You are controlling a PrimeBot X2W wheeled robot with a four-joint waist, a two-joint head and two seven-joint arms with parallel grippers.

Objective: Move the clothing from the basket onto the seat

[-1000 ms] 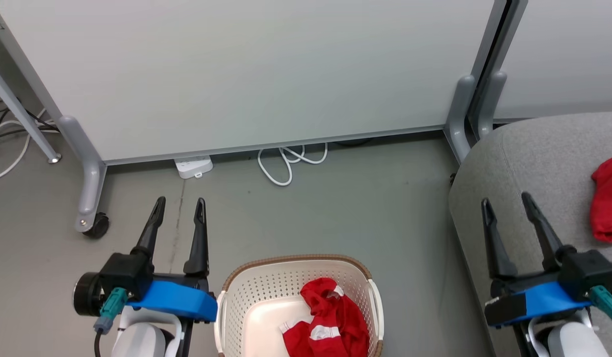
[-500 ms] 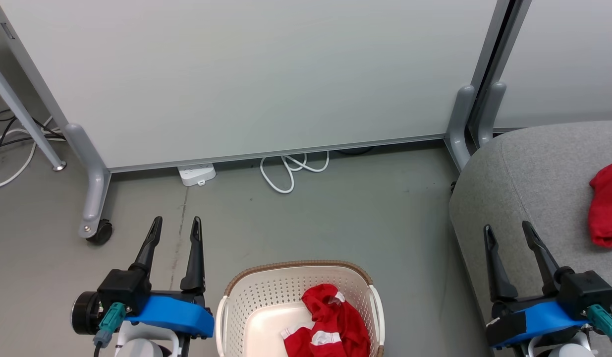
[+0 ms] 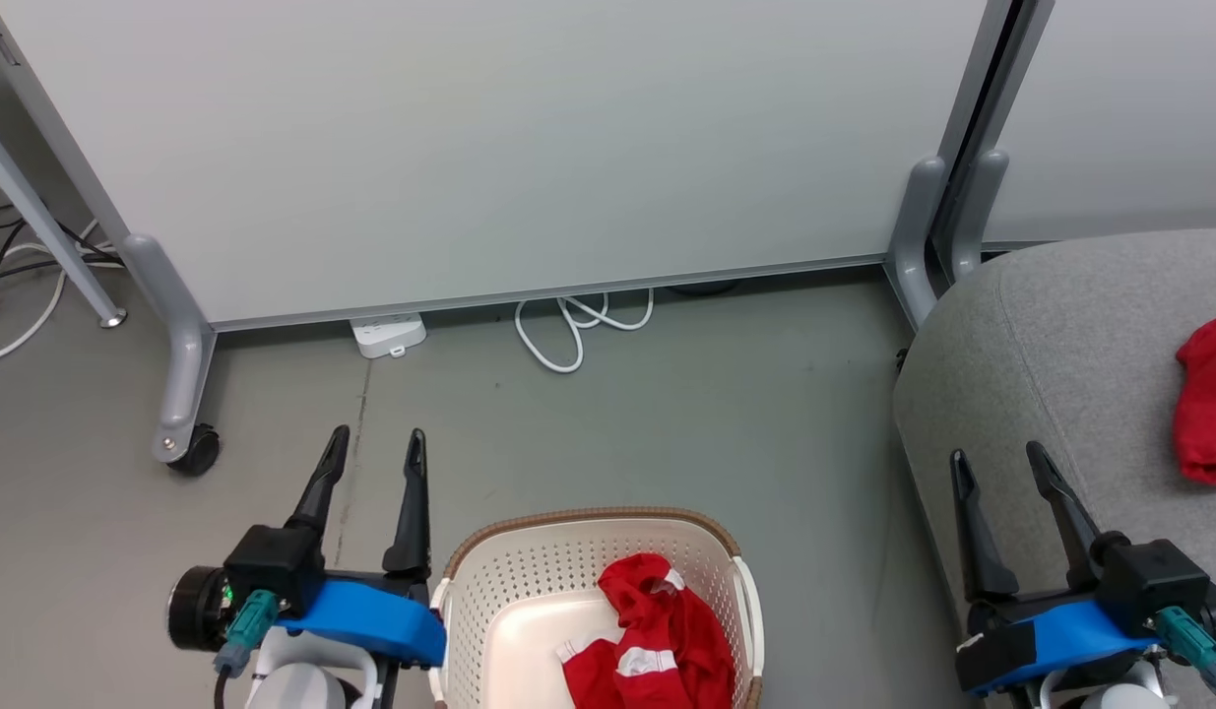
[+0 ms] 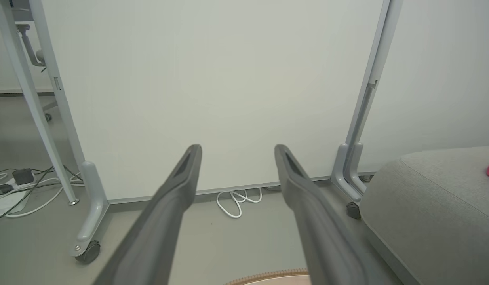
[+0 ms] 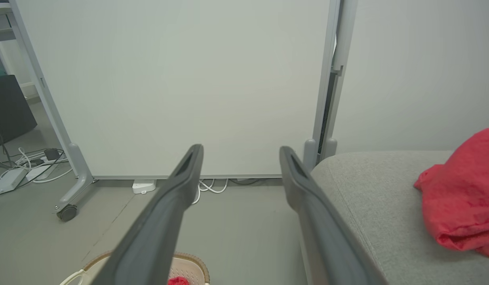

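The cream basket (image 3: 529, 581) with its brown rim stands on the floor at the bottom middle of the head view, and a red garment with white stripes (image 3: 657, 635) lies in its right half. Another red garment (image 3: 1208, 399) rests on the grey seat (image 3: 1041, 335) at the right, also seen as the red garment (image 5: 462, 198) in the right wrist view. My left gripper (image 3: 375, 443) is open and empty, to the left of the basket. Over the seat's left edge, my right gripper (image 3: 995, 458) is open and empty. The basket rim (image 4: 268, 274) peeks in the left wrist view.
A white partition panel (image 3: 489, 148) on grey legs stands behind, with a castor (image 3: 192, 451) at the left. A power strip (image 3: 388, 333) and a looped white cable (image 3: 573, 330) lie under it. Bare grey floor (image 3: 667, 423) spreads between panel and basket.
The camera has shifted a little, so the whole picture moved. My left gripper sits slightly further right, closer to the basket. Both grippers stay open; the garments lie as before.
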